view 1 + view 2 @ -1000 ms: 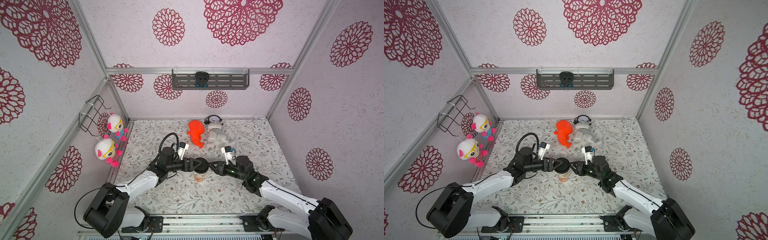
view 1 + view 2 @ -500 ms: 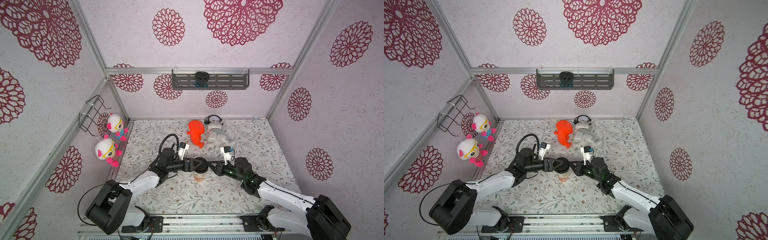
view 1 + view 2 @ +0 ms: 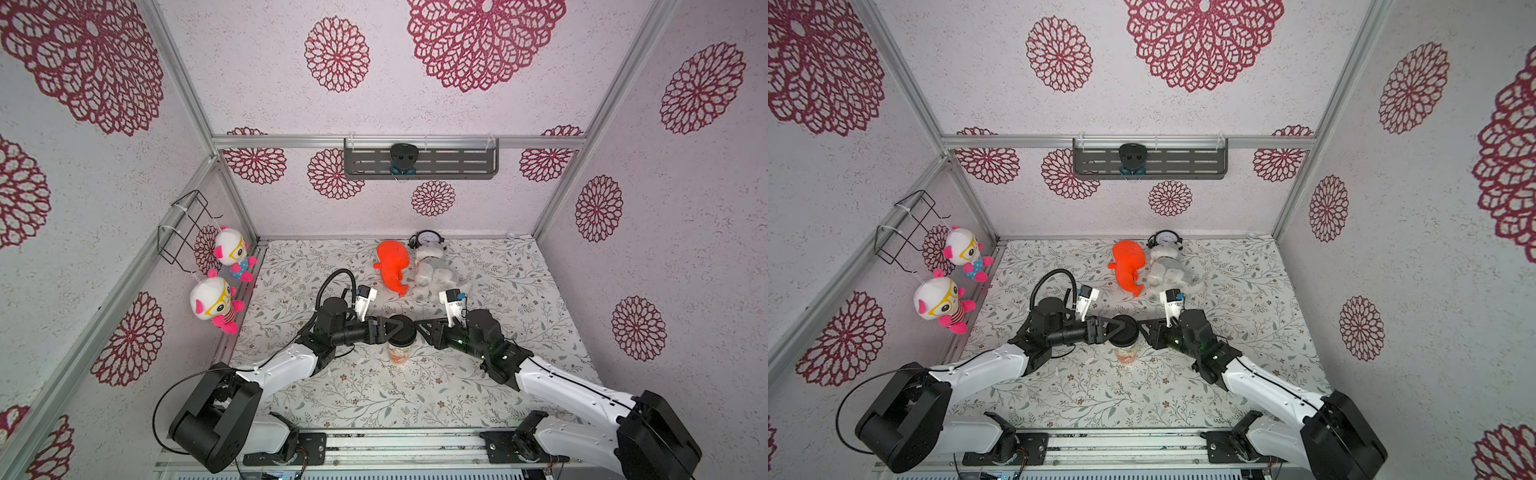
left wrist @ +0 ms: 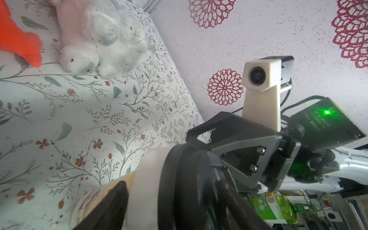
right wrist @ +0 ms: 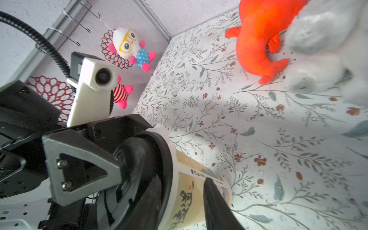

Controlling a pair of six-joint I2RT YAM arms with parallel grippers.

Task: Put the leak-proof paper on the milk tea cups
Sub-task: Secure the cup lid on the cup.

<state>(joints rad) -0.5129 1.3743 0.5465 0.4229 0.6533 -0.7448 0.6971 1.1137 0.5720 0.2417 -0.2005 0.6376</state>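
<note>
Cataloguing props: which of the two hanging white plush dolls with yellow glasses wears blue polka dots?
The rear white plush doll, nearer the back corner; the front doll wears red-and-white stripes.

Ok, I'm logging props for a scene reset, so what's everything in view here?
milk tea cup: one, cream with orange print, upright at the centre
black lid: one, black, on the cup's mouth
leak-proof paper: one, whitish, edge showing under the lid
orange plush toy: one, orange, toward the back wall
white plush toy: one, white-grey, beside the orange one
alarm clock: one, black with pale face, by the back wall
plush dolls: two, white and pink, hanging on the left wall
wire basket: one, black, same wall
shelf: one, grey, back wall
left end effector: one, black, at the lid
right end effector: one, black, at the lid, opposite side
</note>
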